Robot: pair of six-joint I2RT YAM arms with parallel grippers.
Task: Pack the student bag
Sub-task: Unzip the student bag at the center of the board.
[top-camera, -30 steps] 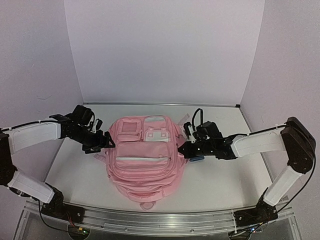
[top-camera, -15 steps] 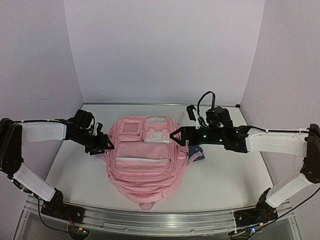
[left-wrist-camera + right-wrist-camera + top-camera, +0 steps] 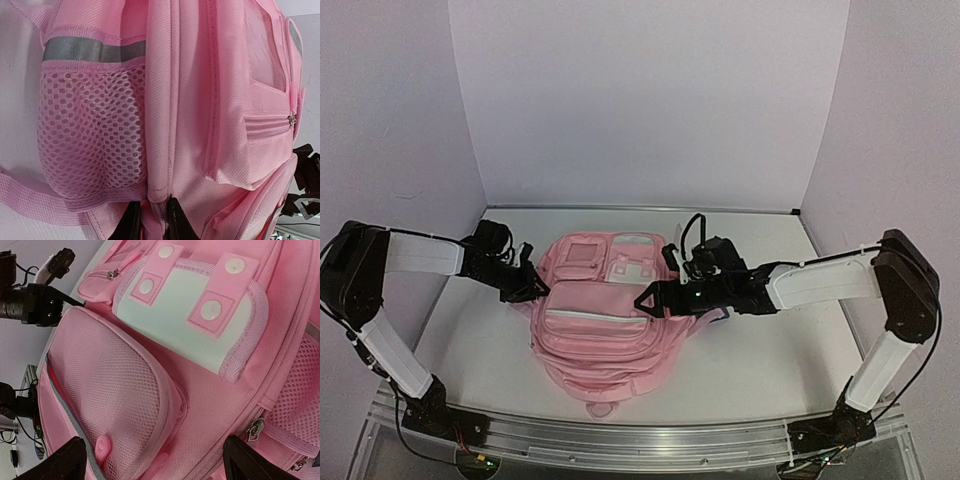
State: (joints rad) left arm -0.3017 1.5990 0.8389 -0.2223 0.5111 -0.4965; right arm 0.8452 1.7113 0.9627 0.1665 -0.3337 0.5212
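Observation:
The student bag [image 3: 595, 325] lies flat on the white table, front side up, pink with a pale grey-green flap. My left gripper [image 3: 533, 290] is at its left edge. In the left wrist view the left gripper [image 3: 152, 222] is shut on a pink seam fold of the bag [image 3: 210, 100], beside the mesh side pocket [image 3: 90, 130]. My right gripper [image 3: 650, 295] hovers over the bag's front. In the right wrist view the right gripper [image 3: 155, 460] stands wide open above the mesh front pocket [image 3: 110, 385], holding nothing.
White walls close in the table at the back and both sides. A metal rail [image 3: 620, 440] runs along the near edge. The pale flap pocket [image 3: 185, 305] has pink snap tabs. A zip pull [image 3: 255, 427] sits near the right finger.
The left gripper has closed on the bag's left edge seam. The right gripper has opened wide and swung left, over the bag's front. The bag has shifted slightly.

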